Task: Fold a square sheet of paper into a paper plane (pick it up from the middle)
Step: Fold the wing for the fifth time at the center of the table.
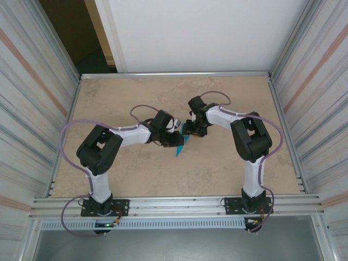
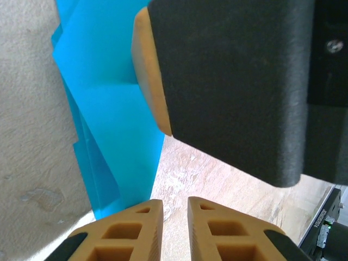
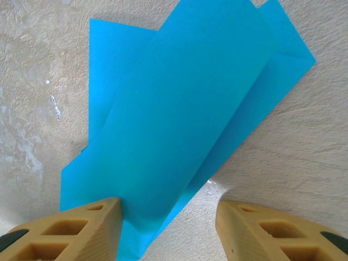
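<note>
The teal paper (image 1: 181, 144), folded into a narrow pointed shape with layered flaps, lies on the table between both grippers. In the right wrist view the paper (image 3: 185, 109) spreads under my right gripper (image 3: 168, 209), which is open; its left finger (image 3: 81, 231) rests on the paper's lower edge and its right finger stands on bare table. My left gripper (image 2: 175, 209) is nearly closed, with a narrow gap and nothing in it, at the left side of the paper (image 2: 109, 109). The right gripper's black finger with its orange pad (image 2: 234, 81) looms close above. From above, the left gripper (image 1: 174, 137) and right gripper (image 1: 192, 129) almost meet.
The beige table (image 1: 136, 98) is walled by metal rails and corrugated panels on the left and right. Both arm bases are bolted at the near edge. Cables loop over each arm.
</note>
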Action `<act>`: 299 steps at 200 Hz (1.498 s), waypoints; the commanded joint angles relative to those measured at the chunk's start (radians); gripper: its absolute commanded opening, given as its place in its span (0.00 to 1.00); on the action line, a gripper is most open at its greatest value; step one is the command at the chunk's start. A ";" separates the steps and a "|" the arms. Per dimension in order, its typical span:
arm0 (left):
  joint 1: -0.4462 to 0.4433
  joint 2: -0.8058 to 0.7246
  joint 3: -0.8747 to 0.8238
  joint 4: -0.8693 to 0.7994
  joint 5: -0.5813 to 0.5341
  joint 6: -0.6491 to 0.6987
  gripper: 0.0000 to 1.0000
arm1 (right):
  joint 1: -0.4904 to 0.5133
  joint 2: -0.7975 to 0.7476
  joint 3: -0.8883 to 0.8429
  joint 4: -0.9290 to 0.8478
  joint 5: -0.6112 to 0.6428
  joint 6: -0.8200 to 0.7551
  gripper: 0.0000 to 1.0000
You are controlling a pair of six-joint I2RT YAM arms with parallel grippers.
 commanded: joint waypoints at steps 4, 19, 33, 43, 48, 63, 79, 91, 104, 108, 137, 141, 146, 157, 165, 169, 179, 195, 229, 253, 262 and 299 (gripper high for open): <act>-0.006 0.022 0.023 -0.032 0.007 0.018 0.20 | 0.016 0.204 -0.125 0.031 0.020 0.011 0.51; -0.009 0.028 0.023 -0.038 0.005 0.019 0.20 | 0.016 0.206 -0.126 0.030 0.020 0.012 0.51; -0.008 0.029 0.020 -0.042 0.001 0.019 0.20 | 0.015 0.207 -0.125 0.030 0.022 0.013 0.51; -0.009 0.028 0.019 -0.043 -0.003 0.020 0.20 | 0.017 0.210 -0.125 0.030 0.022 0.013 0.51; -0.008 0.029 0.020 -0.045 -0.004 0.020 0.20 | 0.016 0.210 -0.126 0.030 0.023 0.012 0.51; -0.010 0.028 0.019 -0.048 -0.007 0.021 0.20 | 0.018 0.211 -0.126 0.030 0.024 0.013 0.51; -0.012 0.027 0.020 -0.051 -0.009 0.021 0.20 | 0.019 0.210 -0.126 0.030 0.022 0.013 0.51; -0.014 0.025 0.018 -0.050 -0.009 0.020 0.20 | 0.019 0.205 -0.130 0.037 0.018 0.012 0.50; -0.015 0.019 0.018 -0.051 -0.011 0.019 0.20 | 0.019 0.197 -0.132 0.042 0.011 0.015 0.49; -0.014 0.017 0.018 -0.051 -0.012 0.018 0.20 | 0.019 0.193 -0.133 0.046 0.010 0.014 0.48; -0.016 -0.002 0.022 -0.047 -0.008 0.015 0.20 | 0.019 0.174 -0.137 0.058 0.006 0.016 0.47; -0.017 -0.005 0.022 -0.045 -0.007 0.014 0.20 | 0.018 0.174 -0.137 0.058 0.006 0.016 0.47; -0.017 -0.009 0.023 -0.045 -0.007 0.013 0.20 | 0.018 0.176 -0.135 0.058 0.006 0.017 0.47; -0.017 -0.014 0.026 -0.042 -0.003 0.012 0.20 | 0.017 0.181 -0.138 0.060 0.007 0.016 0.46; -0.017 -0.018 0.026 -0.039 -0.002 0.010 0.20 | 0.019 0.184 -0.138 0.063 0.005 0.016 0.46; -0.019 -0.021 0.026 -0.037 -0.001 0.009 0.20 | 0.019 0.186 -0.141 0.066 0.005 0.017 0.46; -0.018 -0.025 0.024 -0.027 -0.005 0.007 0.20 | 0.019 0.186 -0.149 0.076 0.004 0.016 0.46; -0.017 -0.029 0.024 -0.015 -0.021 0.005 0.18 | 0.018 0.181 -0.165 0.099 -0.004 0.013 0.45; -0.019 -0.005 0.040 0.006 -0.042 -0.011 0.16 | 0.018 0.160 -0.199 0.164 -0.032 0.004 0.44; -0.022 0.013 0.055 0.009 -0.043 -0.017 0.16 | 0.017 0.158 -0.205 0.176 -0.041 0.001 0.44; -0.022 0.017 0.064 0.005 -0.044 -0.017 0.16 | 0.015 0.158 -0.207 0.178 -0.042 -0.001 0.44; -0.030 0.041 0.086 -0.039 -0.067 -0.007 0.15 | 0.011 0.157 -0.212 0.193 -0.054 -0.002 0.44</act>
